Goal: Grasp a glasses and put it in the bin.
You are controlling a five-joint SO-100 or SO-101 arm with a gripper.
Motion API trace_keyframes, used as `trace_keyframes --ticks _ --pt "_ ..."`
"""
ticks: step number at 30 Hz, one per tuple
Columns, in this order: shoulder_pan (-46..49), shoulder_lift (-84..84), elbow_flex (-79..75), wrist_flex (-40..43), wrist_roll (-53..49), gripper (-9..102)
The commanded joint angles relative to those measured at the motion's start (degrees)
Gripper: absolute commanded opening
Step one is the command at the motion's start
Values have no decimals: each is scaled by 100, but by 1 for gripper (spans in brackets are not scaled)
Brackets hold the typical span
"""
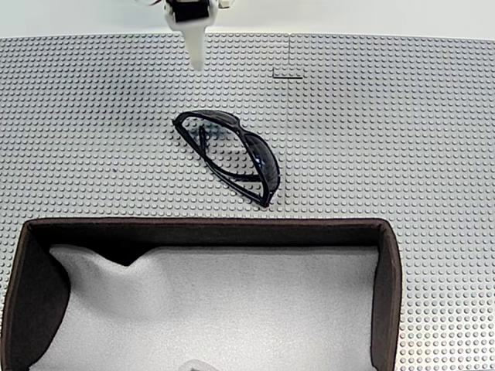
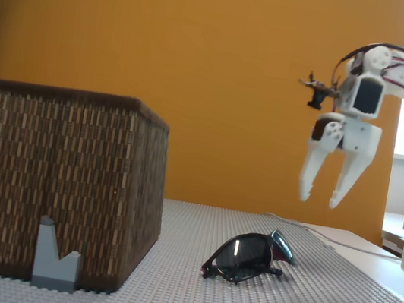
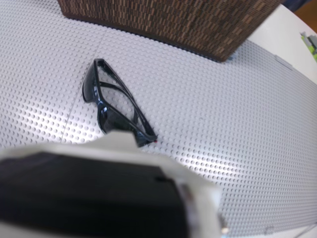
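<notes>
On the grey studded worktop (image 1: 402, 139), the glossy black wraparound glasses (image 1: 232, 154) lie folded just beyond the brown woven, foam-lined bin (image 1: 390, 294). The white claw (image 2: 317, 198) hovers above, jaws parted and empty. The slick, slanted frame could slip from a misaligned pinch.

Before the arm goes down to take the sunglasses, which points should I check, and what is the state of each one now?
1. Gripper open: ok, fingers spread, holding nothing.
2. Glasses free on the studded mat, apart from the bin: ok.
3. Glasses folded: ok, arms lie across the lenses.
4. Gripper directly above glasses: not ok, it hangs high and off to one side.
5. Bin ready, white lining exposed: ok.
6. Jaw alignment with the frame: cannot tell.
</notes>
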Motion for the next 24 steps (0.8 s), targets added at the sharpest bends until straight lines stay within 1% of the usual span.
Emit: trace_keyframes --ticks 1,7,14,20,24 --pt "-185 -299 -308 0 360 31" --pt "-554 -272 -448 -747 -53 31" --pt "-1248 -870 -483 -1020 747 31" --pt "-1248 -1538 -694 -1204 914 31" --pt "-1099 -1802 -747 -1591 1230 29"
